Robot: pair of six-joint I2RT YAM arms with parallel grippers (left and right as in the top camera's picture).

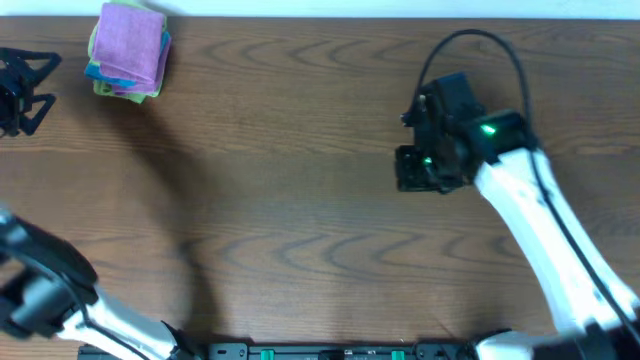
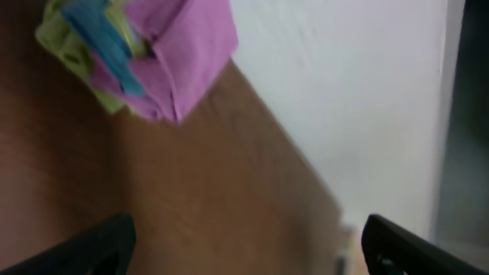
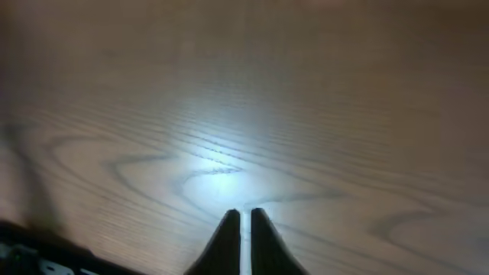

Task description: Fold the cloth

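The lilac cloth (image 1: 128, 45) lies folded on top of a small pile at the table's far left corner. It also shows in the left wrist view (image 2: 183, 46), at the upper left. My left gripper (image 1: 22, 88) is open and empty, to the left of the pile and apart from it; its fingers (image 2: 248, 229) stand wide apart over bare wood. My right gripper (image 1: 420, 168) is shut and empty above bare table at the right of centre, far from the cloth. In the right wrist view its fingertips (image 3: 244, 215) sit almost together.
Under the lilac cloth lie a folded blue cloth (image 2: 103, 42) and a folded green cloth (image 2: 65, 42); their edges show in the overhead view (image 1: 98, 80). The table's far edge (image 1: 320, 16) meets a white wall (image 2: 344, 99) just behind the pile.
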